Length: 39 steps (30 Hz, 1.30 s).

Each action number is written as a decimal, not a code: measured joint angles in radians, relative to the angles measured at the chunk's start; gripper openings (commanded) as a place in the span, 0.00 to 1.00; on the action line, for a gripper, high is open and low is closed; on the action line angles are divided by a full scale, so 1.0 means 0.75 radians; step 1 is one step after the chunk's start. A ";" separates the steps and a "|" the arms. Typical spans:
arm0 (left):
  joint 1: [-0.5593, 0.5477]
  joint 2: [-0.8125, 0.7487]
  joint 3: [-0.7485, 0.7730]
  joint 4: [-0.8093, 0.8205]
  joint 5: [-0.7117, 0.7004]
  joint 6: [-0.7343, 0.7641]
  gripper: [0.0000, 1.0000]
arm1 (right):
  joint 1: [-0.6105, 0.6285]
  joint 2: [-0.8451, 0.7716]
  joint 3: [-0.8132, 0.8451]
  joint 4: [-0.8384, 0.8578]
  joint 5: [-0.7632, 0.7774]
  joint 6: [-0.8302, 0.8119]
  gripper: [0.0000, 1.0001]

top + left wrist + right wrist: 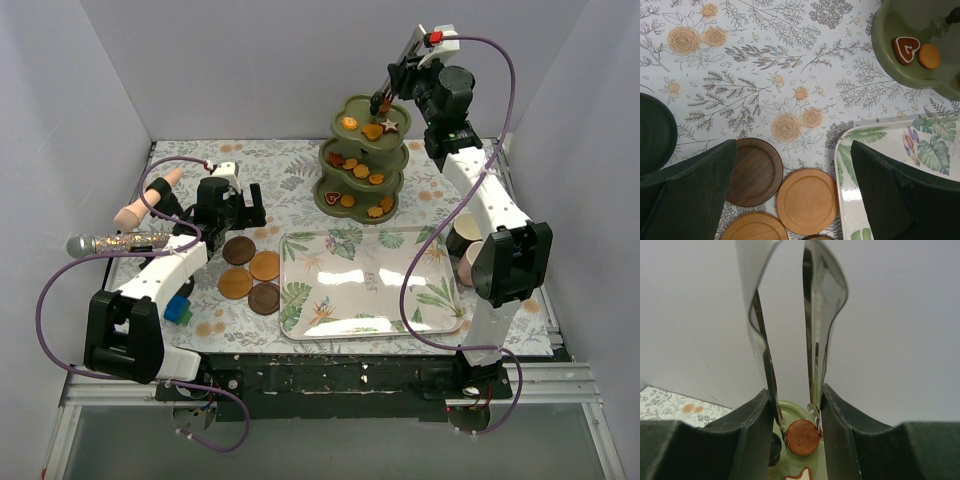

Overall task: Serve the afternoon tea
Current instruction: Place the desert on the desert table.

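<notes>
Olive-green stand: 3 tiers, upper middle of the top view, biscuits on every tier.
Right gripper: partly closed around metal tongs, squeezing their arms together.
Round brown biscuit: pinched in the tong tips over the top tier, star biscuit below it.
Left gripper: jaws spread wide, holding nothing, above the floral cloth.
Coasters: 4 brown rounds clustered left of the leaf-print tray.

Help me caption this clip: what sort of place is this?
Probably a robot test cell staged as a tea table: plain white walls, two bolted-down arms, floral tablecloth, three-tier stand.
</notes>
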 measured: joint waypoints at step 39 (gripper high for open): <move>0.000 0.000 0.000 -0.009 0.001 -0.001 0.98 | -0.005 -0.108 0.009 -0.025 0.105 -0.070 0.46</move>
